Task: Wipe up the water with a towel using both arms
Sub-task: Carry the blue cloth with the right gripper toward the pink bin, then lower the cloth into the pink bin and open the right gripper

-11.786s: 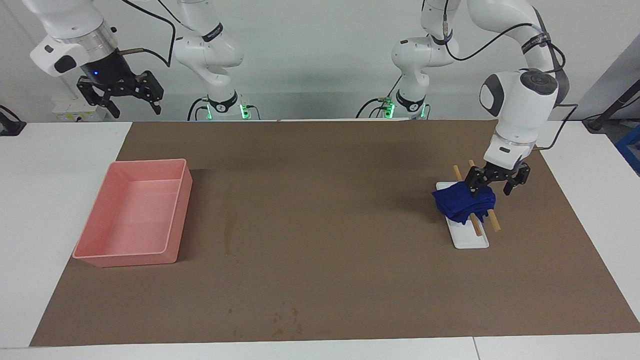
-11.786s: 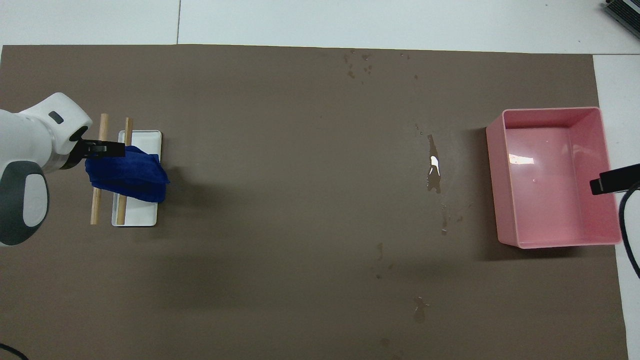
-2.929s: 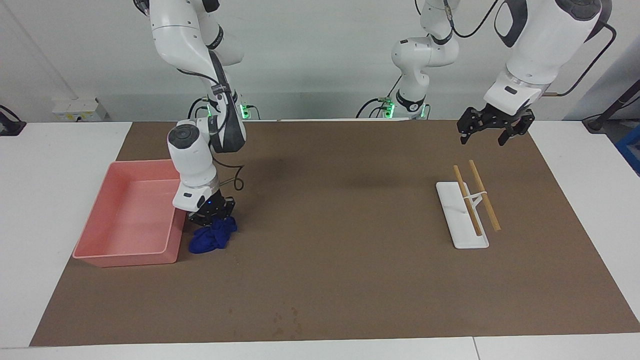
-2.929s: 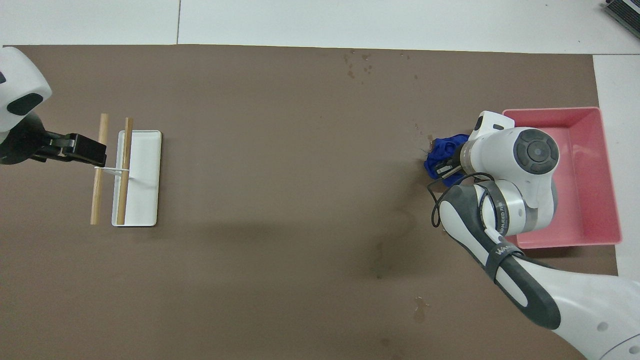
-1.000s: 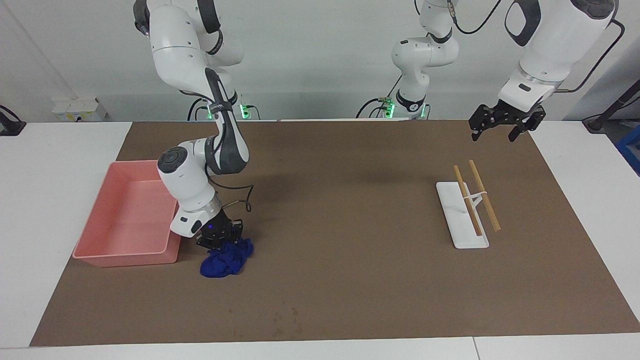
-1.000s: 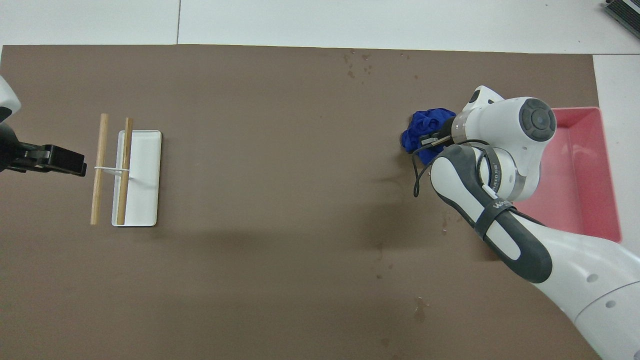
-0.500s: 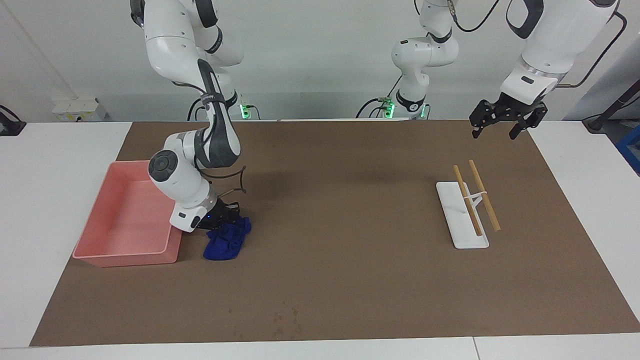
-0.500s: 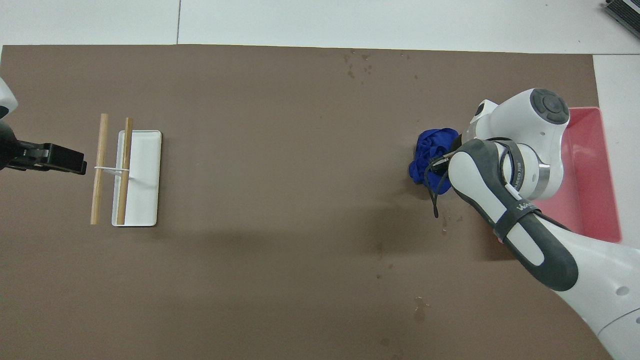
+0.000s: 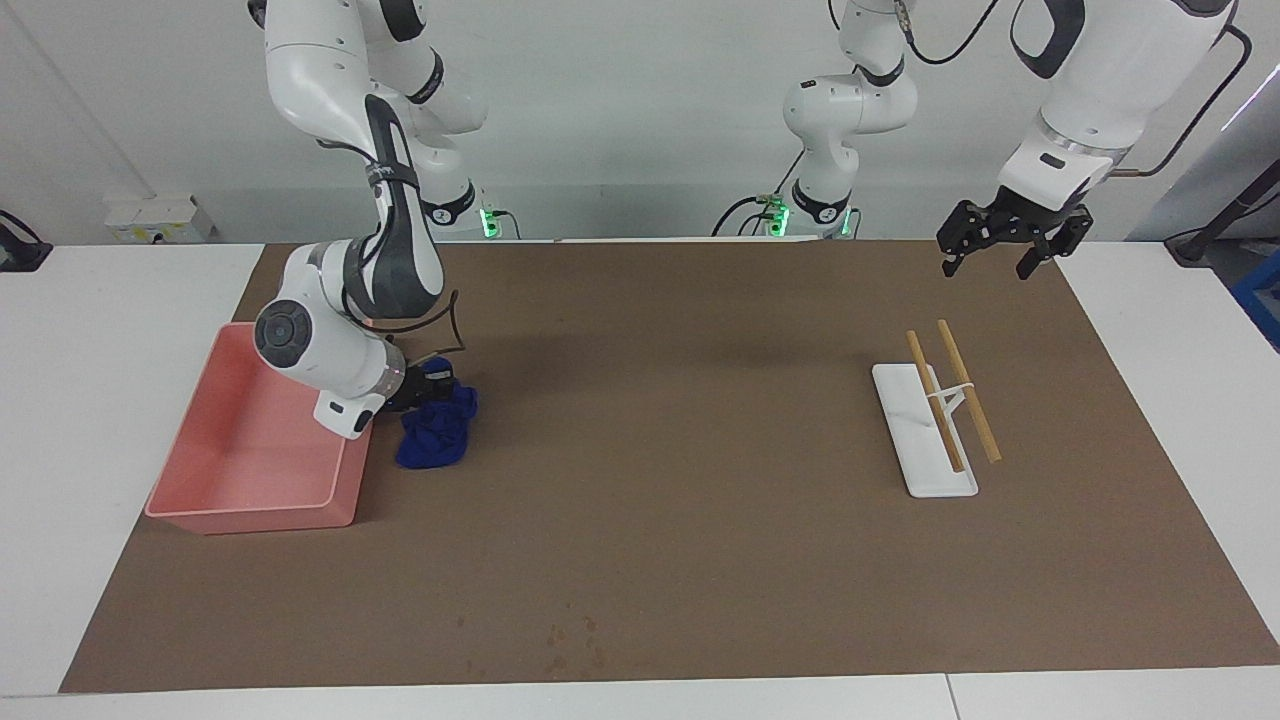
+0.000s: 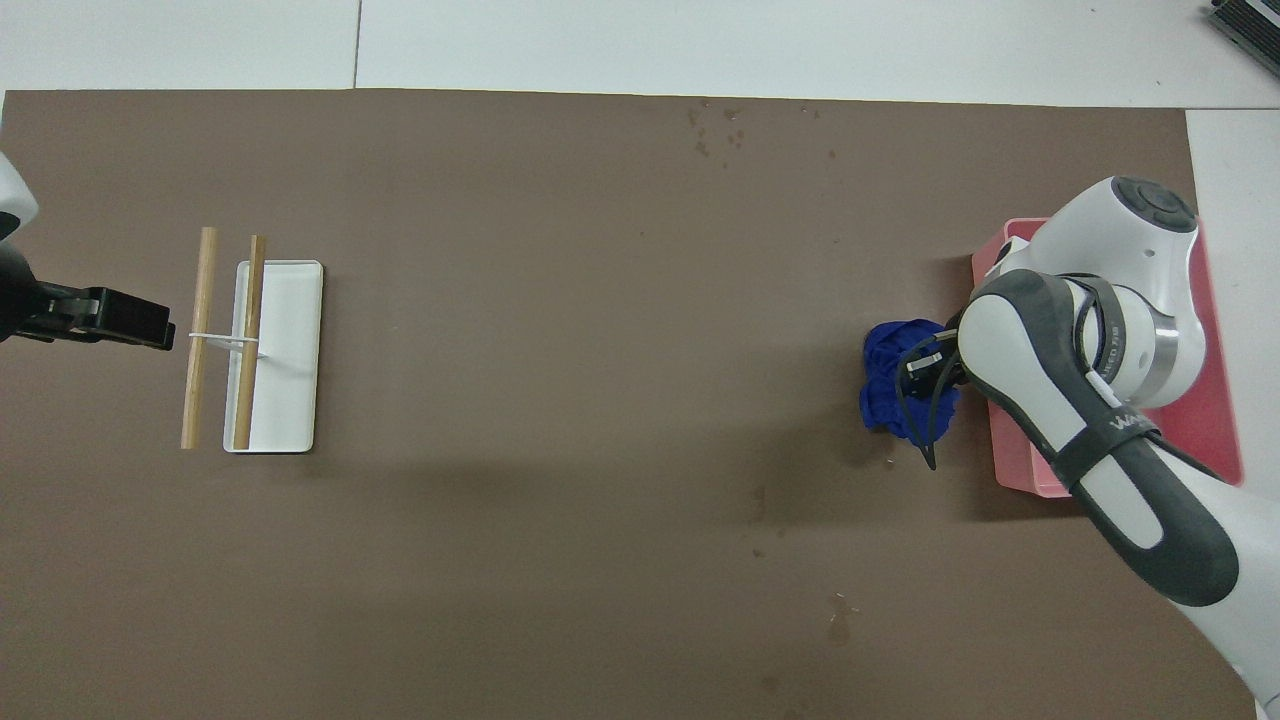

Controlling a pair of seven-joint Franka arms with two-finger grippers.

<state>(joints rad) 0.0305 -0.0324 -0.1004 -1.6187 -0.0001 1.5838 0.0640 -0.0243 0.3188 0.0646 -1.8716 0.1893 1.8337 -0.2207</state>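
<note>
Dragged back toward the robots since a moment ago, the towel (image 9: 437,434) lies bunched on the mat (image 9: 660,560) beside the pink bin (image 9: 240,470), pinched in the right end effector (image 9: 425,388), while the left end effector (image 9: 1003,243), fingers spread and empty, waits over the mat's edge at the left arm's end.

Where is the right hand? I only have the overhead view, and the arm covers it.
Observer: The right hand is low beside the pink tray, shut on the towel.
Operator: Is the towel lifted?
Observer: No, its lower part seems to rest on the mat.
Operator: And the left hand? I see only its tip.
Observer: The left hand waits open, raised high over the mat's edge nearest the robots.
</note>
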